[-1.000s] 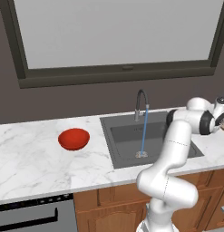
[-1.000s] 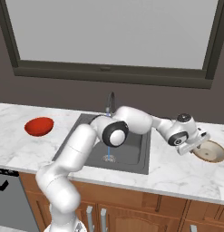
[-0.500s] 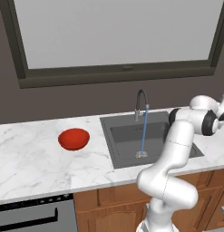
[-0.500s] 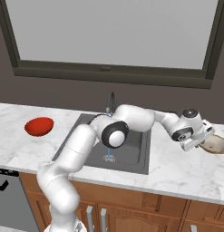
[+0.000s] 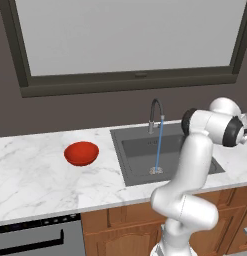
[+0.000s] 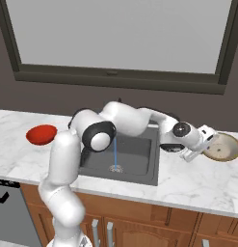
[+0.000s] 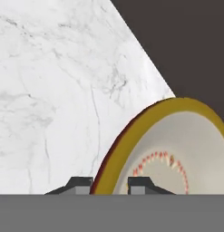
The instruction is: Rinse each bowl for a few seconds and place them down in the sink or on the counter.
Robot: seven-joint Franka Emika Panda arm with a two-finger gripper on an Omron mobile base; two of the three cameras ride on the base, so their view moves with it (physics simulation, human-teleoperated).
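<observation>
Straddling the brown rim of the cream bowl (image 6: 221, 147) with open tips, the gripper (image 7: 110, 185) has yet to pinch it on the marble counter (image 6: 197, 183) right of the sink (image 6: 125, 161); it looks rigid, light, glossy, likely slippery at that edge.

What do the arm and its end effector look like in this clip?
The arm has glossy white rounded links with dark grey joint rings. The end effector is a white boxy hand; its two small finger tips are dark grey with lighter faces. No cables are visible.
</observation>
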